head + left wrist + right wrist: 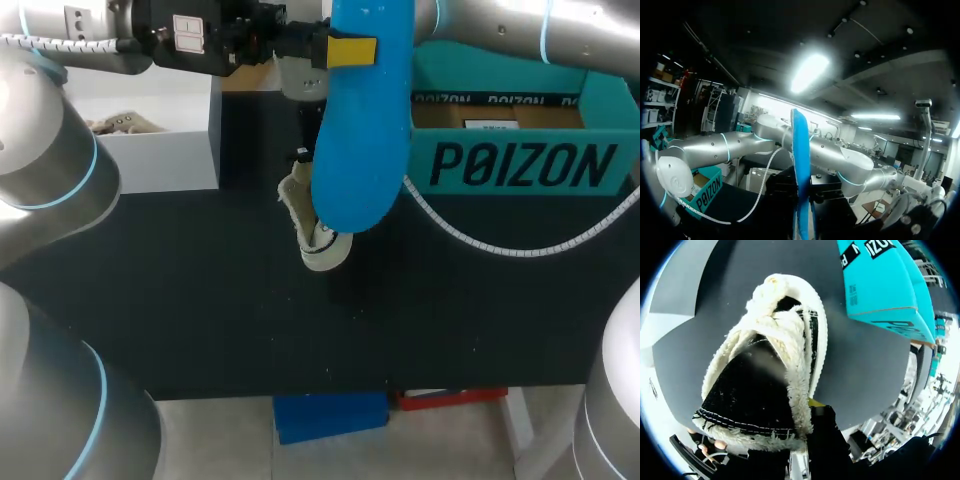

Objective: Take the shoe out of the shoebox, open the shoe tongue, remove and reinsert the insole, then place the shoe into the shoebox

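I held the insole [362, 140] clamped in my left tool [345, 50] above the shoe [322, 235]; right tool [814, 407] was closed on the shoe. Recommended: align toe-first with the opening, descend slowly.

The insole [360, 120] was a plain bright blue, no pattern on it, and the left gripper [348, 50] against it was black with a bright yellow tip. The shoe [770, 375] was mostly cream, with fuzzy off-white fleece round the opening and a cream sole. It also had black panels, with a line of white stitching across the one at the tongue. The shoebox [520, 150] was teal with big black lettering, a black strip along the lid and brown cardboard inside. The table [200, 300] was flat black and the box [160, 140] at the back left was white. Both the left arm [50, 150] and the right arm [500, 25] were silver with thin light-blue rings, and the coiled cable [480, 245] was white.
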